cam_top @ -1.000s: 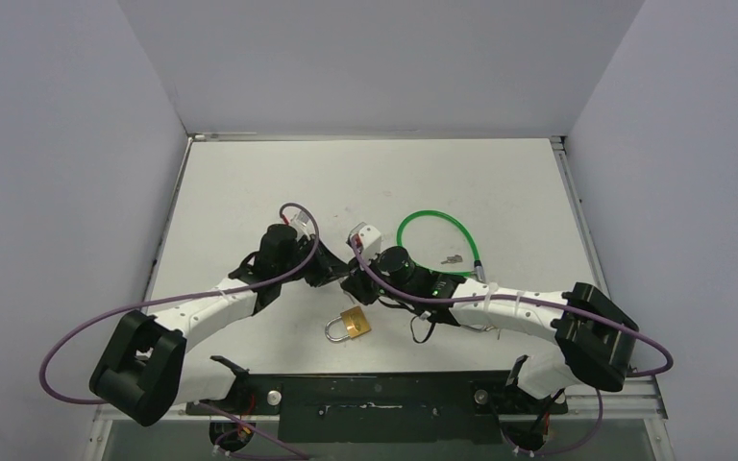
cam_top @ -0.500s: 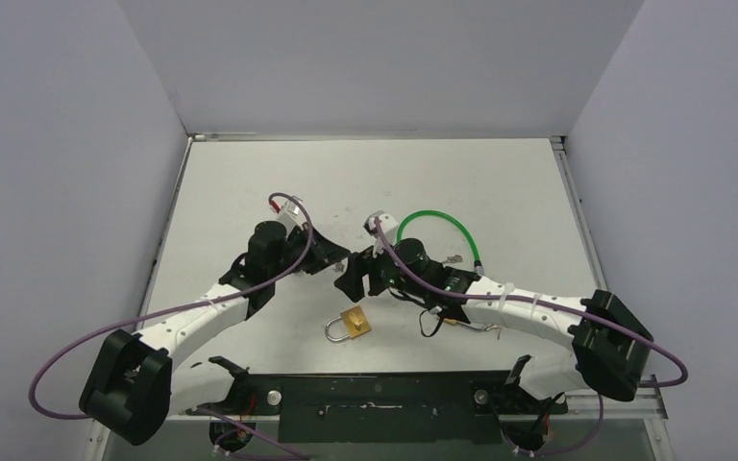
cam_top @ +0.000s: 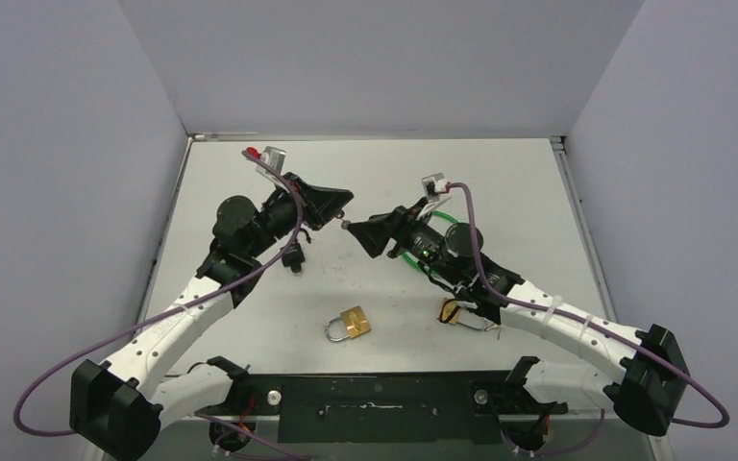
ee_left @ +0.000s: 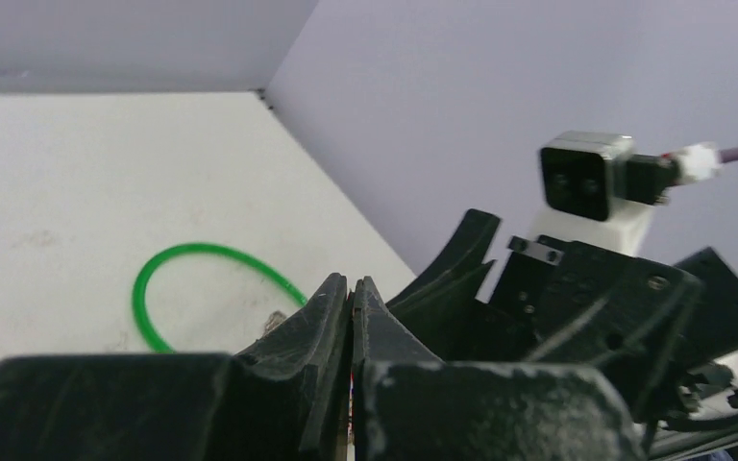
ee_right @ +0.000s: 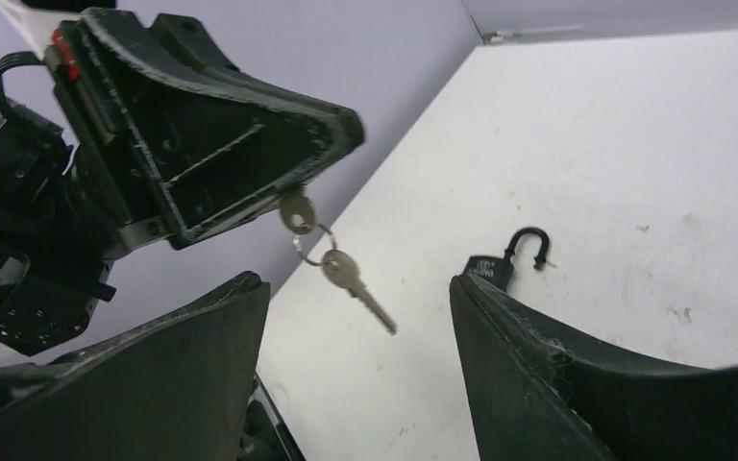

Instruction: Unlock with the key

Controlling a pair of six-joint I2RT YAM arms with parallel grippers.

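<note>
The brass padlock [cam_top: 351, 325] lies flat on the table near the front, with both arms raised away from it. My left gripper [cam_top: 342, 200] is shut on the head of one key [ee_right: 295, 211]. From that key's ring a second silver key [ee_right: 356, 290] dangles in the air. My right gripper [cam_top: 354, 229] faces the left one at close range. In the right wrist view its fingers [ee_right: 202, 355] stand wide apart, the dangling key hangs between their tips, and nothing touches them. In the left wrist view the left fingertips [ee_left: 334, 288] are pressed together.
A green cable loop [cam_top: 421, 242] lies on the table, partly under the right arm, also seen in the left wrist view [ee_left: 202, 254]. A small black hooked piece [ee_right: 514, 252] sits under the left arm. Grey walls close in the table on three sides.
Both arms have lifted from beside the padlock and moved toward the back. The right gripper has opened. The left gripper stays shut and has carried the keys up.
</note>
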